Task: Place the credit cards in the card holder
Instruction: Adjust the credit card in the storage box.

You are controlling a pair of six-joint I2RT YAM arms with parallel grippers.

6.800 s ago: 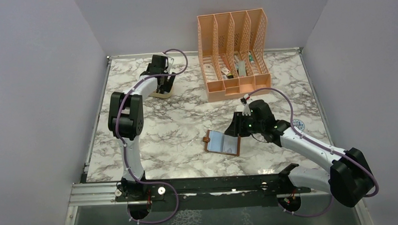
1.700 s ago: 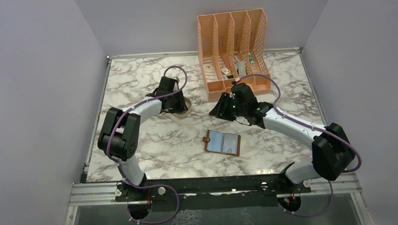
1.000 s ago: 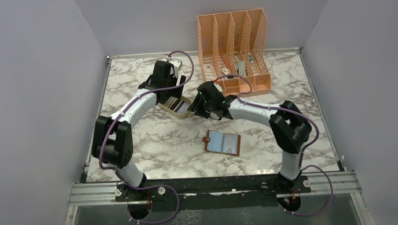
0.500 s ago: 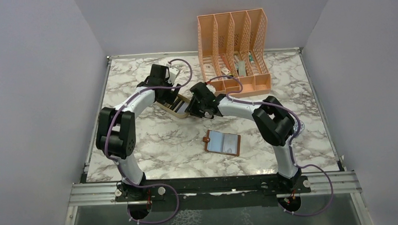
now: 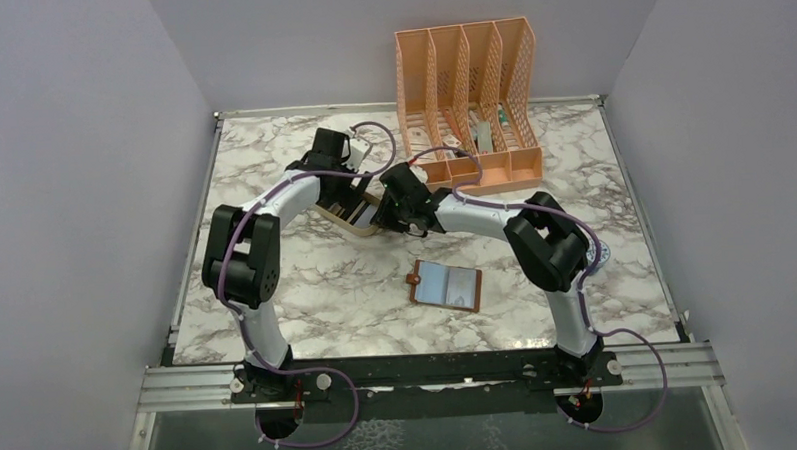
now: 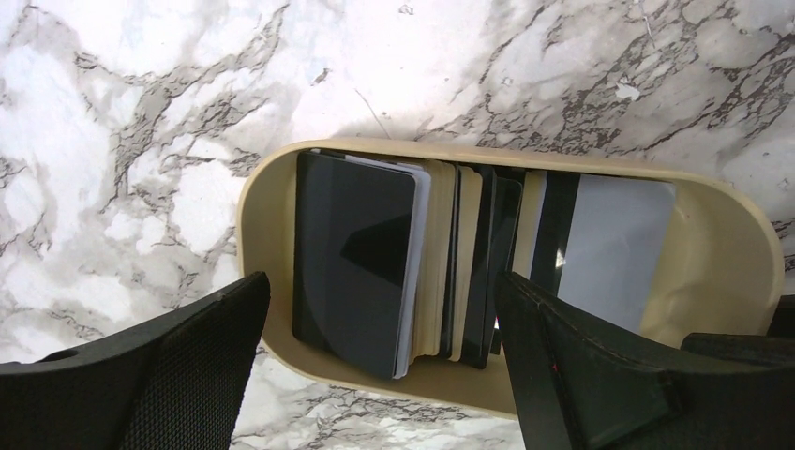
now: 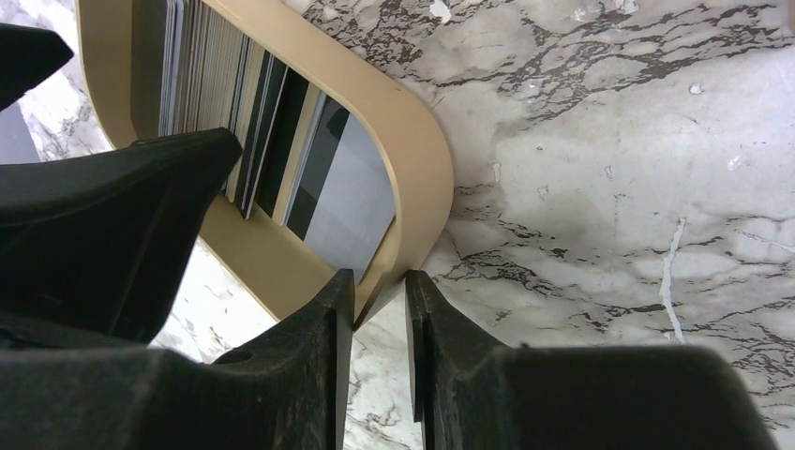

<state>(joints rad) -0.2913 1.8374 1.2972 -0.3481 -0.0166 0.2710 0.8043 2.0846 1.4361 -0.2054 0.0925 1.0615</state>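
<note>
In table (image 5: 307,308) back half, just left of centre: 1 tray (image 6: 717,272) w/ credit cards (image 6: 356,253) stood on edge, dark, pale, gold, too packed to count. L gripper (image 6: 382,281) above it, jaws wide, nothing held. R gripper (image 7: 373,291) nipped onto tray's end rim. 1 card holder (image 5: 447,285) open flat, mid-table nearer front edge. 1 organiser (image 5: 470,92), 4 slots, back edge; contents unclear.
</note>
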